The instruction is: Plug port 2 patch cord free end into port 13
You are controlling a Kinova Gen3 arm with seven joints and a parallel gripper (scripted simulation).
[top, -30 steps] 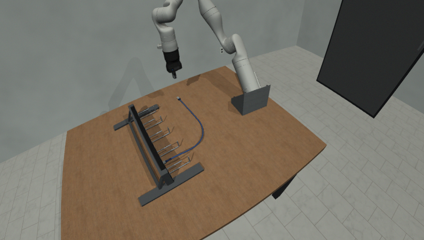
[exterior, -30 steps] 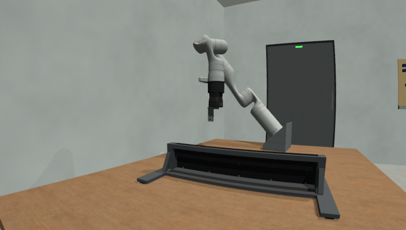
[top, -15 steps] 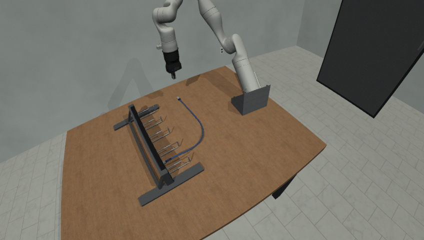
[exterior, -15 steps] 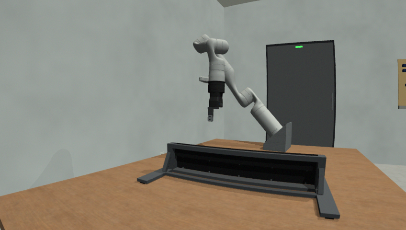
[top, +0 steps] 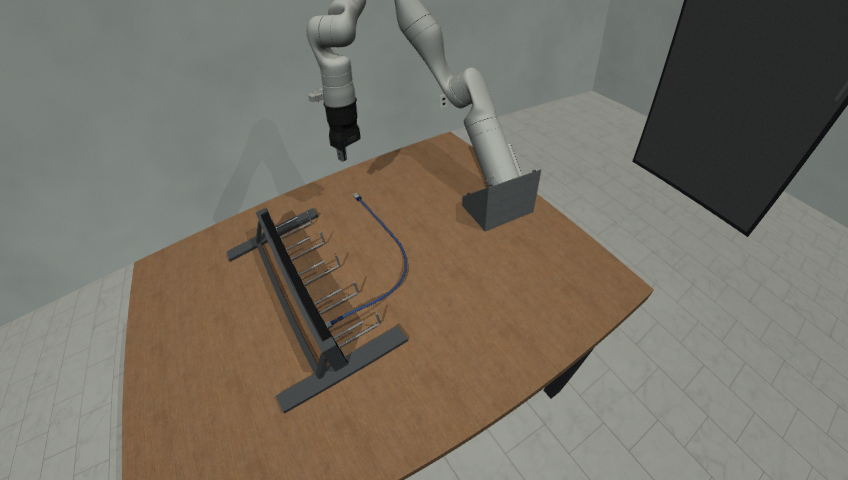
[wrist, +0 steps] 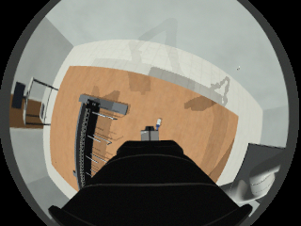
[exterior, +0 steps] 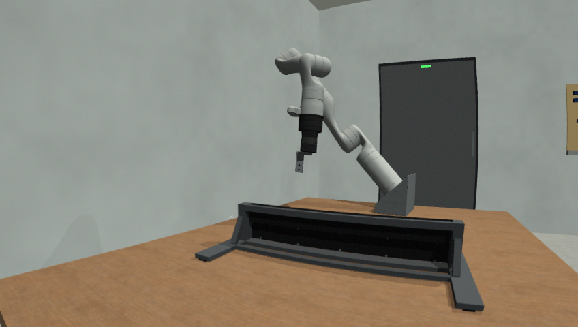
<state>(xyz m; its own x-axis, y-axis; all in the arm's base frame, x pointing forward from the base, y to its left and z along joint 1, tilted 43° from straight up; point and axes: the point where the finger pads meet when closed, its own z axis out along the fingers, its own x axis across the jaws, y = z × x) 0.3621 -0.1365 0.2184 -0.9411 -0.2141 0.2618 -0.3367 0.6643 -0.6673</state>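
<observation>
Your exterior view hid the patch cord [top: 389, 261] behind the rack [exterior: 348, 236]; the top view showed its free plug [top: 356, 195] lying below the gripper [top: 341, 155], whose fingers were pressed together on nothing.

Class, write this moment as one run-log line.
gripper: shut, empty, high above table | cord: free plug on table | rack: upright

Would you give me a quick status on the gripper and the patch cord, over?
Gripper shut, empty, high above the table. Cord's free plug lying on the wood, other end at the rack. Nothing between gripper and plug.
</observation>
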